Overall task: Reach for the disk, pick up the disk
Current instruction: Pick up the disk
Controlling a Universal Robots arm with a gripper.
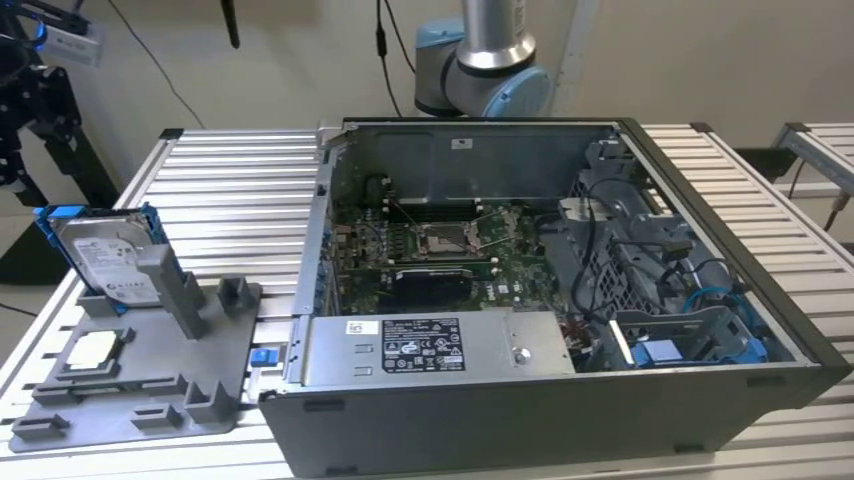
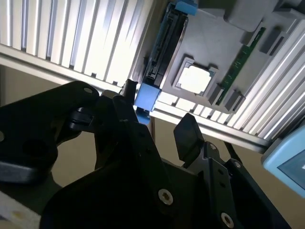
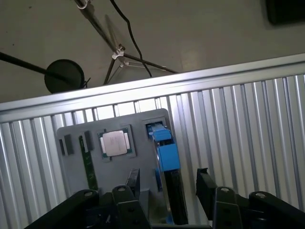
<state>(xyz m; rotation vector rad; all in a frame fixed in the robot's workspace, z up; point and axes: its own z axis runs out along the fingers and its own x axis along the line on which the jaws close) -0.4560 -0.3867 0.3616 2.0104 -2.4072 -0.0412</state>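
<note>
The disk (image 1: 107,255) is a silver-grey drive with a white label and blue rails. It stands on edge in a grey holder (image 1: 147,390) at the exterior view's left. In both wrist views I look down on its thin edge, the disk (image 3: 166,157) and the disk (image 2: 164,47) each carrying a blue rail. My gripper (image 3: 167,186) is open, with its black fingers (image 3: 202,183) standing to either side of the disk's line, well above it and not touching. In the second wrist view the gripper (image 2: 157,112) has nothing between its fingers.
A white-topped square chip (image 3: 114,142) and a green memory stick (image 3: 87,162) sit on the same holder. An open computer case (image 1: 534,300) fills the middle of the slatted metal table (image 1: 227,190). A tripod foot (image 3: 119,55) stands on the floor past the table edge.
</note>
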